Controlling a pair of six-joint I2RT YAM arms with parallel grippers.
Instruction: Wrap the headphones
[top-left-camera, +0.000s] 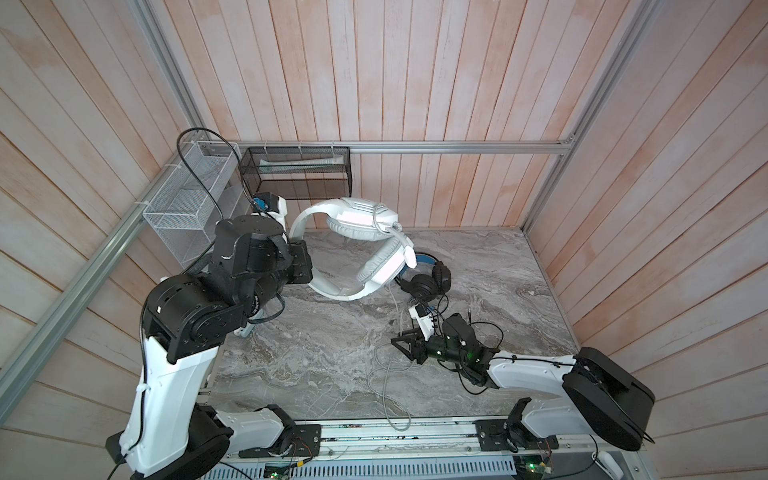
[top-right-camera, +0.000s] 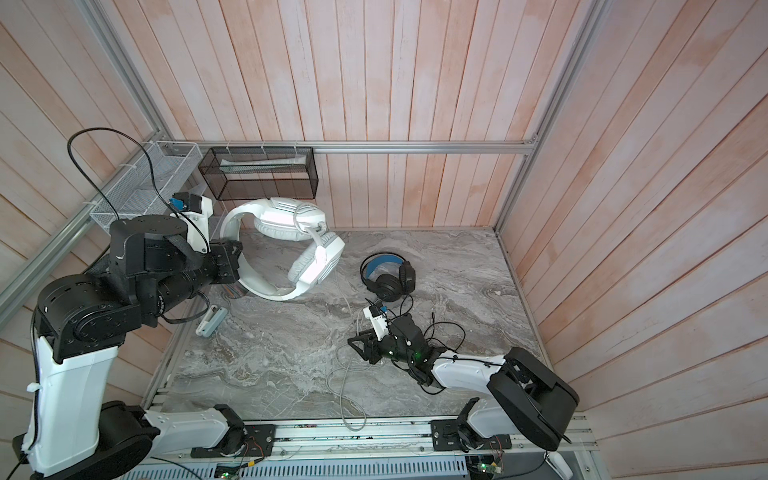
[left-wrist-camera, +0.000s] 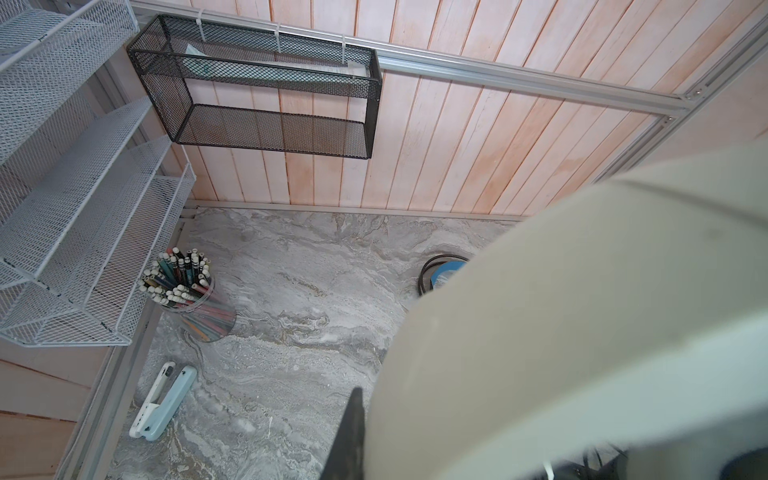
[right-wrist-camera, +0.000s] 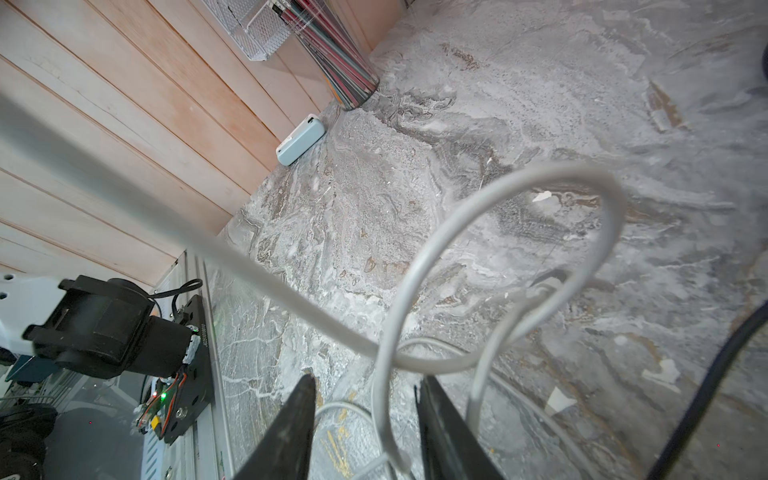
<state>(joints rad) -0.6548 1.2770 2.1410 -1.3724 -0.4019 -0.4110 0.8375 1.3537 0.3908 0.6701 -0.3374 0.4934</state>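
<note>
The white headphones (top-left-camera: 361, 232) hang tilted above the back of the marble table, lifted by the headband (left-wrist-camera: 582, 311). My left gripper (top-left-camera: 311, 268) is shut on that headband; one dark finger (left-wrist-camera: 353, 436) shows beside it in the left wrist view. Their grey-white cable (top-left-camera: 386, 386) drops to the table and loops toward the front edge. My right gripper (right-wrist-camera: 370, 411) is low over those loops, jaws apart, with a cable strand (right-wrist-camera: 384, 395) running between them untouched. The black headphones (top-right-camera: 386, 278) with blue-lined headband lie right of the white ones, black cable (top-left-camera: 478, 332) tangled by the right arm.
A black mesh shelf (top-left-camera: 299, 174) and a white mesh rack (top-left-camera: 187, 208) hang on the back-left walls. A cup of pencils (left-wrist-camera: 187, 291) and a pale blue and white stapler (left-wrist-camera: 164, 401) sit at the table's left edge. Wooden walls close in three sides.
</note>
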